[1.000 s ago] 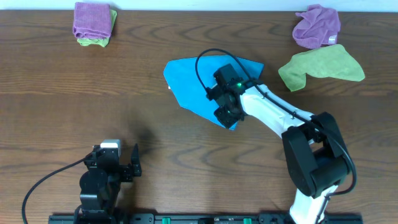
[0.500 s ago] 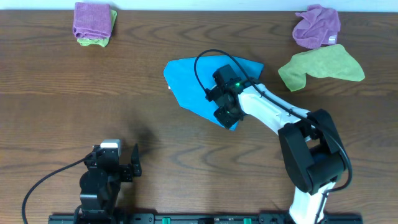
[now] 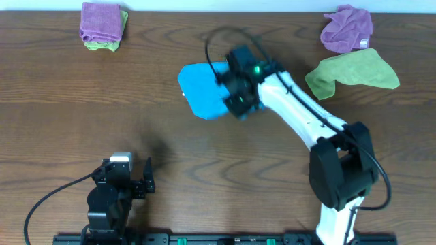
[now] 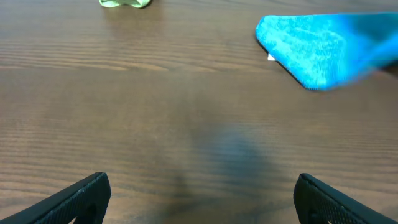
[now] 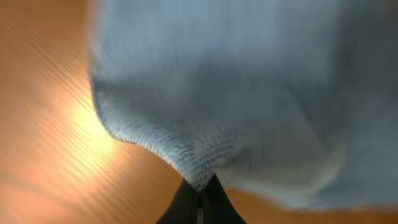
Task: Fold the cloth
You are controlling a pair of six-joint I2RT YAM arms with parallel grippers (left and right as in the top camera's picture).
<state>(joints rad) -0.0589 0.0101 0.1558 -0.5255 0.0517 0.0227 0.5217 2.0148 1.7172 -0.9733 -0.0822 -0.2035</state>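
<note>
The right hand [image 5: 199, 188] pinches a corner of the cloth [image 3: 199, 92] above the desk [image 3: 136, 109], seemingly to fold it over; the left hand [image 4: 199, 199] sits spread, well clear.

A dark brown wood-grain table [image 3: 54, 122] fills nearly every view, its grain running left to right under the overhead camera. Beyond its far edge lies a thin pale strip [image 3: 204, 5] (wall or floor, it cannot be told). The light looks soft and even; in the right wrist view a warm glare [image 5: 87, 127] sits on the wood.
</note>
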